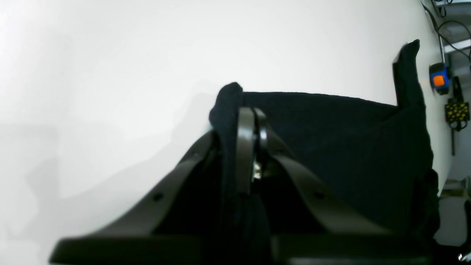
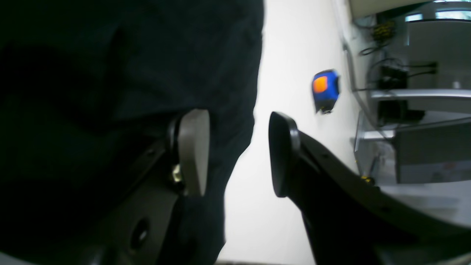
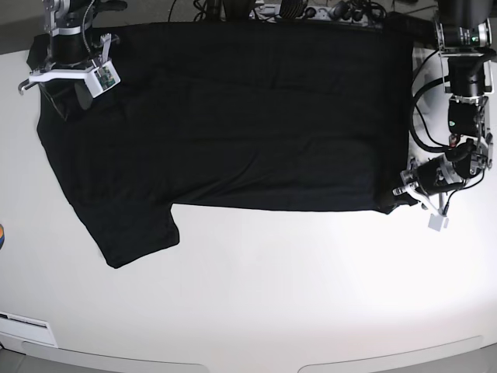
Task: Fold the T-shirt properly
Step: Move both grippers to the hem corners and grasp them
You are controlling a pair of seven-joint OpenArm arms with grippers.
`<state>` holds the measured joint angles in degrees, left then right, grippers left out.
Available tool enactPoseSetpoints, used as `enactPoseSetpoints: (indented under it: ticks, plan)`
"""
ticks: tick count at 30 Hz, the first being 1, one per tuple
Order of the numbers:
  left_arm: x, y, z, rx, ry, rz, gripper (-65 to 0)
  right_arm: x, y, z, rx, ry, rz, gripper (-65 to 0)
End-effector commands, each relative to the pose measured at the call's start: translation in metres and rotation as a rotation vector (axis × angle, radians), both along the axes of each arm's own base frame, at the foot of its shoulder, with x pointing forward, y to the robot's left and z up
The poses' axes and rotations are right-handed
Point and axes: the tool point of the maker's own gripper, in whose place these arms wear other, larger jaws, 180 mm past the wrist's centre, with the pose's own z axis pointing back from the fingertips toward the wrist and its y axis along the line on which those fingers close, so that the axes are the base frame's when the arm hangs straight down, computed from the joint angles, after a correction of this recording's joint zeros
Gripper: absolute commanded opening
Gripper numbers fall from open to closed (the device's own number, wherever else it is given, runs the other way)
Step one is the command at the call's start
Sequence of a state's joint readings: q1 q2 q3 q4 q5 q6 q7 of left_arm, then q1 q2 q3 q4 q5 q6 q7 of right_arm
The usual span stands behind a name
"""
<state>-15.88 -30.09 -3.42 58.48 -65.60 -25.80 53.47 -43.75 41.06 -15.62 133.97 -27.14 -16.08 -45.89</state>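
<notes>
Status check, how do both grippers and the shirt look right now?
Left gripper shut on T-shirt corner. Right gripper open at shirt's edge, holding nothing. Shirt spread flat on table, unfolded. Nothing in the way.

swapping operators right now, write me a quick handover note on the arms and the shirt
Left end effector: shut on the T-shirt, pinching a bunched edge at the shirt's bottom corner, on the right side of the base view.
Right end effector: open, over the shirt's far left edge in the base view, one finger above cloth, holding nothing.
T-shirt: spread flat on the white table, plain black side up, one sleeve pointing toward the near left.
Done: corner gripped.
Left: every fold.
</notes>
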Motion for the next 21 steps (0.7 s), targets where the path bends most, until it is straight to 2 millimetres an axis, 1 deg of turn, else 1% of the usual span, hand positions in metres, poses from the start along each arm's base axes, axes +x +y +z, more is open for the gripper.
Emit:
enactPoseSetpoints:
  ticks: [1, 3, 6, 8, 11, 14, 16, 18, 21]
  plan:
    - [-0.008, 0.009, -0.008, 0.063, 0.053, -0.02, -65.0, 0.015, 0.002, 0.018, -0.003, -0.082, 0.019, -35.8]
    - [-0.007, 0.009, -0.008, 0.063, 0.053, -0.02, -65.0, 0.032, 0.004, 0.03, 0.023, -0.142, 0.02, -35.8]
    - [-0.007, 0.008, -0.007, 0.062, 0.052, -0.02, -65.0, 0.063, 0.011, 0.053, 0.093, -0.252, 0.031, -35.8]
    - [-0.008, 0.009, -0.008, 0.067, 0.054, -0.022, -65.0, 0.083, 0.007, 0.057, 0.136, -0.284, 0.004, -35.8]
    - [-0.009, 0.012, -0.011, 0.095, 0.062, -0.027, -65.0, 0.115, -0.009, 0.044, 0.209, -0.265, -0.038, -35.7]
    - [-0.011, 0.015, -0.015, 0.125, 0.07, -0.031, -65.0, 0.149, -0.03, 0.023, 0.335, -0.19, -0.093, -32.0]
    - [-0.013, 0.017, -0.017, 0.14, 0.077, -0.034, -65.0, 0.171, -0.042, 0.011, 0.461, -0.131, -0.127, -30.2]
    - [-0.013, 0.017, -0.018, 0.146, 0.079, -0.036, -65.0, 0.192, -0.051, 0.0, 0.609, -0.072, -0.156, -30.3]
    - [-0.013, 0.017, -0.018, 0.146, 0.077, -0.034, -65.0, 0.219, -0.065, -0.009, 0.824, 0.0, -0.195, -30.3]
